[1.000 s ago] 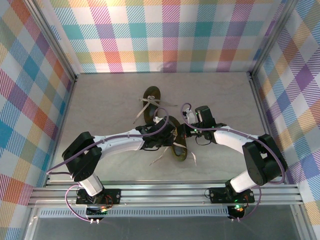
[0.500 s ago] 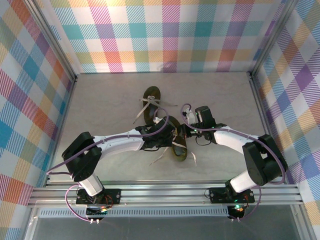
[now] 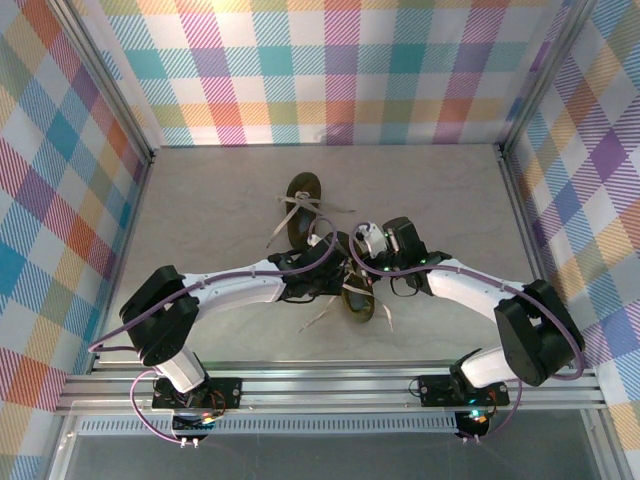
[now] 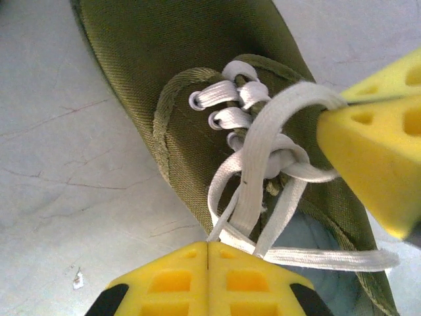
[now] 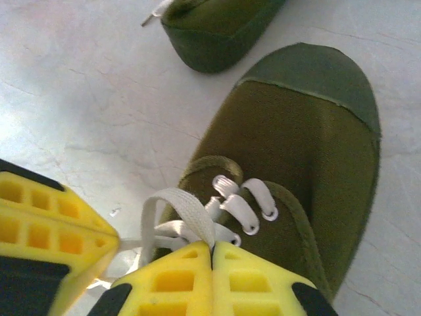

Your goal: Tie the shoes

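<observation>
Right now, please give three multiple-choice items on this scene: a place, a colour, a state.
1. The untouched shoe lies, from the shoe being tied: A farther from the arm bases; B nearer them; C on top of it.
2. The gripper fingers are: A blue; B red; C yellow.
3. The left gripper is: A wide open; B shut on a lace; C shut on a toe cap.
Answers: 1 A, the top view shows it beyond; 2 C, wrist views show yellow; 3 B, closed fingers pinch the lace.
</observation>
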